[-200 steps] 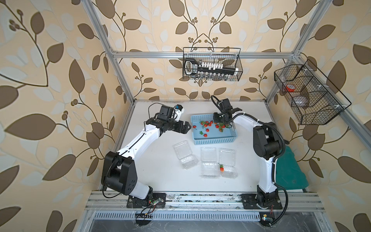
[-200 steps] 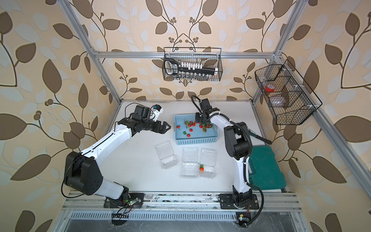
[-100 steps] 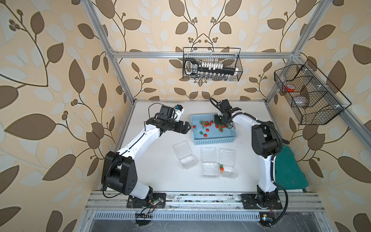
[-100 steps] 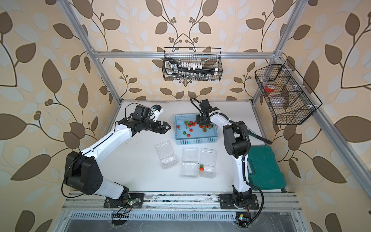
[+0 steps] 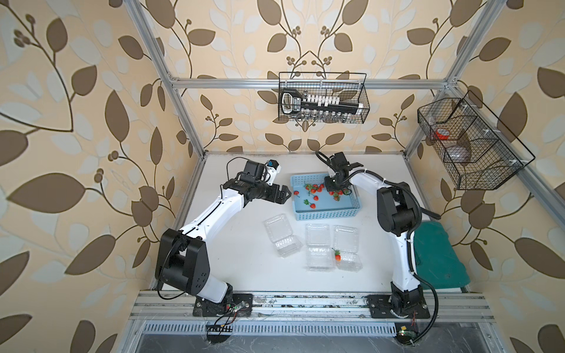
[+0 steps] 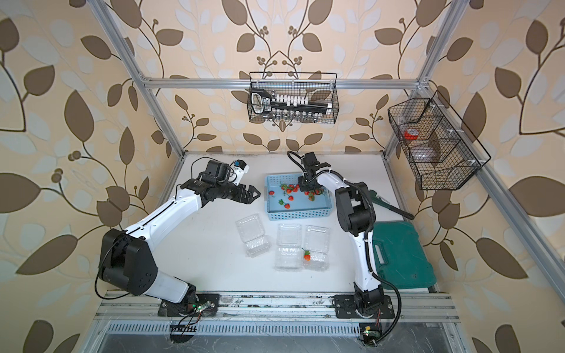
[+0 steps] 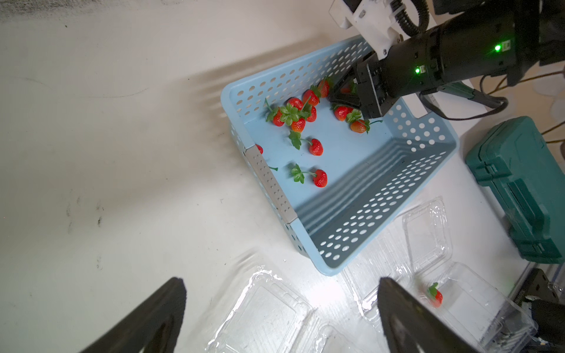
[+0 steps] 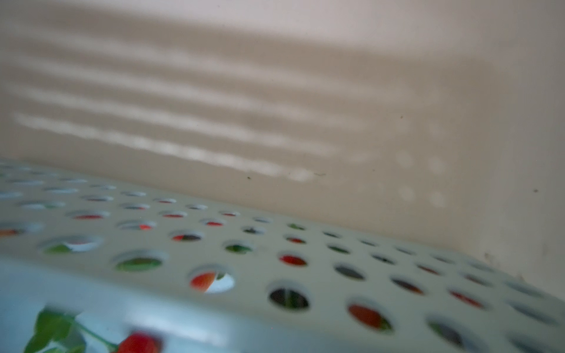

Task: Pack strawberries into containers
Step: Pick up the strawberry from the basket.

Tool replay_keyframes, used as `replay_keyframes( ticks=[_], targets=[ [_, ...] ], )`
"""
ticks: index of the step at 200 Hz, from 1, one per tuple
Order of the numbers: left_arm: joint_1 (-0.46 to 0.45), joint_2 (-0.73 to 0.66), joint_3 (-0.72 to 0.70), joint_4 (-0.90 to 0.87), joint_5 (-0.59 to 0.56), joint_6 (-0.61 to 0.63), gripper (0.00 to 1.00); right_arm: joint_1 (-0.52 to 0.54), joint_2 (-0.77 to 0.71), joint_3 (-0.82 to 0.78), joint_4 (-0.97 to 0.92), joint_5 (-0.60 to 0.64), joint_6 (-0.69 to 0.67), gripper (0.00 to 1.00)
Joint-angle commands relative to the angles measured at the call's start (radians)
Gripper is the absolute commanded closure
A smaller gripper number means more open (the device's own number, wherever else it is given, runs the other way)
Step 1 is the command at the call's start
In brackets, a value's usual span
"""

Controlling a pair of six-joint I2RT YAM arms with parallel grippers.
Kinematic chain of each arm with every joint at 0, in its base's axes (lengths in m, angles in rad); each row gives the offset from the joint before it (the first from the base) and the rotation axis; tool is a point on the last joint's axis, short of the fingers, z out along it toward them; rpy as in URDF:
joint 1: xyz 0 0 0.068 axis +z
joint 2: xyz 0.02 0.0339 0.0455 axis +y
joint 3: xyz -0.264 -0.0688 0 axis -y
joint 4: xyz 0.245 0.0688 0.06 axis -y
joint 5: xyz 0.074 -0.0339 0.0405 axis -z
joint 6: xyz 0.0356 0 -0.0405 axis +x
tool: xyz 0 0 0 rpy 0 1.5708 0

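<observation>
Right gripper (image 7: 344, 97) clenched low in blue basket (image 7: 367, 214) among strawberries (image 7: 316, 146); catch unclear. Risk: pinch on leaf only, berry slips on lift; wrist may bump basket wall. Left gripper (image 7: 281, 282) spread, empty, beside basket. Containers (image 5: 318, 235) hold 1 packed berry (image 5: 337, 256).

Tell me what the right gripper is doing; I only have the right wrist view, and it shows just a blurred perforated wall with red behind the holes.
Observer: The right gripper is down inside the blue basket, shut among the strawberries; whether it holds one is unclear.
Operator: Anything packed yet?
Observer: One strawberry lies in the container nearest the right arm's base; the middle container and the third container are empty.
Operator: And the other arm?
Observer: The left gripper hovers open beside the basket, holding nothing.
</observation>
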Motion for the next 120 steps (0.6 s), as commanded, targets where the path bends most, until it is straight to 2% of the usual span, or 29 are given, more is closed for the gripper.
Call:
replay_keyframes(
  ticks=[1, 69, 120],
  targets=[
    [-0.007, -0.003, 0.042, 0.003, 0.014, 0.021, 0.01, 0.001, -0.001, 0.016, -0.02, 0.002, 0.0, 1.0],
    [-0.007, 0.0, 0.043, 0.001, 0.019, 0.021, 0.01, 0.003, -0.178, -0.055, -0.003, -0.019, 0.015, 1.0],
    [-0.007, -0.006, 0.041, 0.001, 0.017, 0.021, 0.01, 0.041, -0.397, -0.251, 0.039, -0.068, 0.066, 1.0]
  ],
)
